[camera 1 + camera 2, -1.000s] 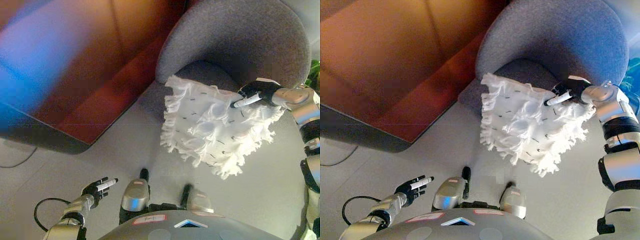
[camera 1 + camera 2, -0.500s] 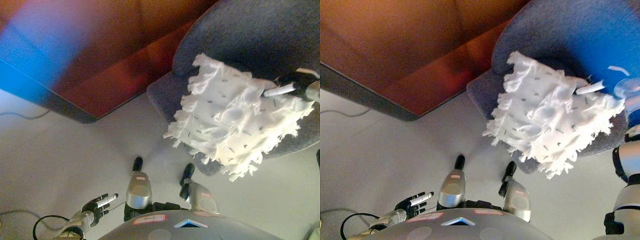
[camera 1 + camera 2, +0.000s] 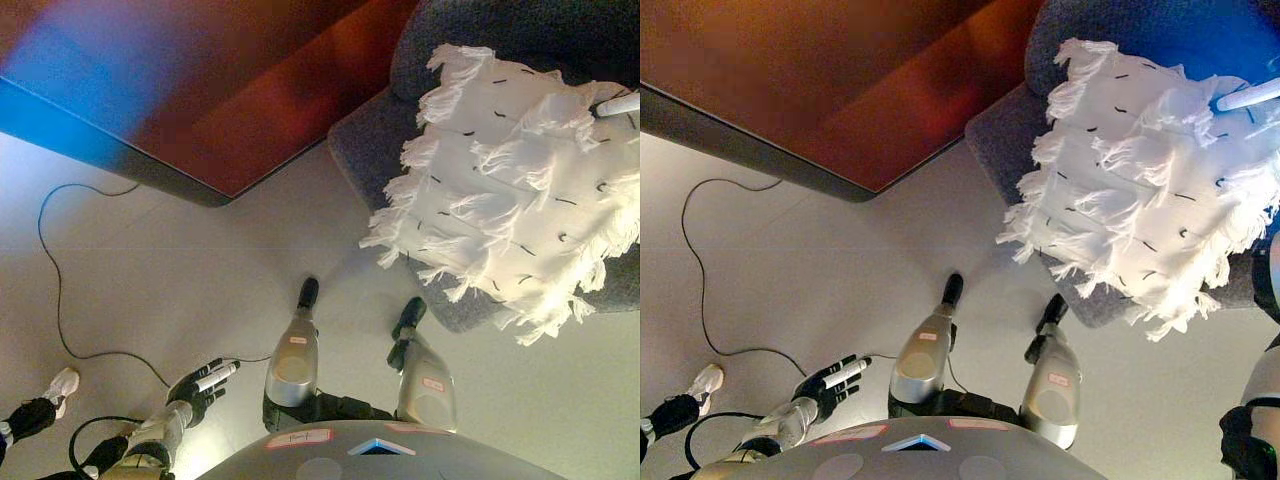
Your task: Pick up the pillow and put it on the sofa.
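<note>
1 pillow (image 3: 520, 190) – 1 sofa (image 3: 375, 150) – 1 wooden table (image 3: 200, 80), 1 shoe (image 3: 60, 383).

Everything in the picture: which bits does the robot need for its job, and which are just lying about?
Job:
white fringed pillow
grey sofa
right hand, on the pillow

Lying about:
thin cable on the floor
person's shoe
left hand, idle, open

pale floor (image 3: 150, 260); reddish-brown wooden panel (image 3: 200, 80)

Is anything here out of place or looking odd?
Only small things. A thin cable snakes loose across the floor, and a person's shoe shows at the lower left. The fringed white pillow hangs over the grey sofa's front edge rather than lying flat.
</note>
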You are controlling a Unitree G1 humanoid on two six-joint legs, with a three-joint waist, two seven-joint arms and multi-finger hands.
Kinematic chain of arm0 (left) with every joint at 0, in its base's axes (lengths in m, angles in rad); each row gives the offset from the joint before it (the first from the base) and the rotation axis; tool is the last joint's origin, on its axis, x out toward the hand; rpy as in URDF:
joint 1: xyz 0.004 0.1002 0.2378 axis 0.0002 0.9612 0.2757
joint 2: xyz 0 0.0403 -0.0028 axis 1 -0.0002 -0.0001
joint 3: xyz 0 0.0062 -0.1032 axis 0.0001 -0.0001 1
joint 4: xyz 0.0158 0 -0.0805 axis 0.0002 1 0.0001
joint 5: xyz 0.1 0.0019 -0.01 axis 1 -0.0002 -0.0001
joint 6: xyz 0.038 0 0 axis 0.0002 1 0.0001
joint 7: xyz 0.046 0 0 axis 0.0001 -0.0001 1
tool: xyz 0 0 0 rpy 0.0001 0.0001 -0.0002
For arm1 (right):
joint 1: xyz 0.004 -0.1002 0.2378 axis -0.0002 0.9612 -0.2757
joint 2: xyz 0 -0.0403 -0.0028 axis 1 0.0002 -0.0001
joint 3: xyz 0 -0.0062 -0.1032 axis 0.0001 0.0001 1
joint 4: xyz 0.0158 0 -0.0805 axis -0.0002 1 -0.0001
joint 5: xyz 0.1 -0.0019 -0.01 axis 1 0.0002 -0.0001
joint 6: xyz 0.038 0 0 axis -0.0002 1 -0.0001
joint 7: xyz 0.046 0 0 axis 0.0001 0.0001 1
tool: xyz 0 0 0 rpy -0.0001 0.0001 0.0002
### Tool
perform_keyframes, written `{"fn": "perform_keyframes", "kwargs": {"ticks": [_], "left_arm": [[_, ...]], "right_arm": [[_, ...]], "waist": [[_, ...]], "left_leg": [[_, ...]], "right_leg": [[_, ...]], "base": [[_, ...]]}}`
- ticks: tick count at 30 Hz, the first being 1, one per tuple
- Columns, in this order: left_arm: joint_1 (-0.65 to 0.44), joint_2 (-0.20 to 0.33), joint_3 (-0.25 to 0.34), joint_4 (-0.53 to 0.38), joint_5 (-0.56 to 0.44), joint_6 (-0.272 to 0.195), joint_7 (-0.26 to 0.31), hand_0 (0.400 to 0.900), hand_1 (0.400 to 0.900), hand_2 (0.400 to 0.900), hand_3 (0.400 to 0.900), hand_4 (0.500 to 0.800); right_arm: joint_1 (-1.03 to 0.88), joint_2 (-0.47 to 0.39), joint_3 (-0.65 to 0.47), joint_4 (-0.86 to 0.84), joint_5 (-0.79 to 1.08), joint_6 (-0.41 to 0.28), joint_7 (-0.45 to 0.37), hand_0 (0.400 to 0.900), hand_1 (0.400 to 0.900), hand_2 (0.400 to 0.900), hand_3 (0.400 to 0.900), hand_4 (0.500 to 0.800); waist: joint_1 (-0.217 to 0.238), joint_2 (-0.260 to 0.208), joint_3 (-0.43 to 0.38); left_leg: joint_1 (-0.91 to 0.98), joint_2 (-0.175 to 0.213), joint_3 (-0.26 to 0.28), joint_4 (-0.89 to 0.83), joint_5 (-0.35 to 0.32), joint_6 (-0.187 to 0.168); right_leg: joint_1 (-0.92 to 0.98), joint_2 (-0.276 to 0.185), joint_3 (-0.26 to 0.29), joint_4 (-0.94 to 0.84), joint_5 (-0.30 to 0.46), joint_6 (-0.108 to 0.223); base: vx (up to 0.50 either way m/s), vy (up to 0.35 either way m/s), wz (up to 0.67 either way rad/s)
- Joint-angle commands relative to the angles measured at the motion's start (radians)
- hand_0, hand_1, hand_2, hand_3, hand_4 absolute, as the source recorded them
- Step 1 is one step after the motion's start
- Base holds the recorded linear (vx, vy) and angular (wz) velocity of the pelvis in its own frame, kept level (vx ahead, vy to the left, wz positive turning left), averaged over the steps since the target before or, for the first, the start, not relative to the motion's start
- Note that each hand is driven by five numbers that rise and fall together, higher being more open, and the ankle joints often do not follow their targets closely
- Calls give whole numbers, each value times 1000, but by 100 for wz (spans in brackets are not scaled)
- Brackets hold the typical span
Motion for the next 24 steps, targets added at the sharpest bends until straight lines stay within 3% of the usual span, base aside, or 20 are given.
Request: {"fn": "perform_keyframes", "kwargs": {"ticks": [1,8,17,22,24], "left_arm": [[48,98,-80,50,-24,-15,-31,900,900,900,900,800],[52,102,-71,64,-7,-52,-40,900,900,900,900,800],[16,84,-84,77,15,-66,5,900,900,900,900,800],[-6,82,-91,63,6,-60,18,900,900,900,900,800],[-20,74,-88,50,3,-42,38,900,900,900,900,800]], "right_arm": [[-127,-108,96,-30,-38,-23,-64,900,900,900,900,800],[-98,-124,85,-27,-47,-22,-37,900,900,900,900,800],[-33,-121,42,-41,-7,-31,-52,900,900,900,900,800],[107,-128,-55,-142,131,-79,-10,900,900,900,900,800],[273,-118,-169,-245,166,-112,5,900,900,900,900,800]], "waist": [[16,-24,-71],[17,-45,-84],[-10,-96,-122],[-55,-138,-159],[-87,-151,-180]], "left_leg": [[17,69,-36,-80,164,8],[42,63,-30,-78,144,7],[87,57,-2,-76,114,10],[125,47,34,-54,75,20],[150,45,56,-46,68,24]], "right_leg": [[-7,-36,4,196,-172,-15],[39,-37,-3,173,-173,-12],[132,-24,11,90,-151,-6],[182,-24,40,55,-134,5],[215,-21,55,38,-125,9]], "base": [[0,0,0],[10,-1,-1],[37,6,-12],[7,71,-23],[24,95,-29]]}}
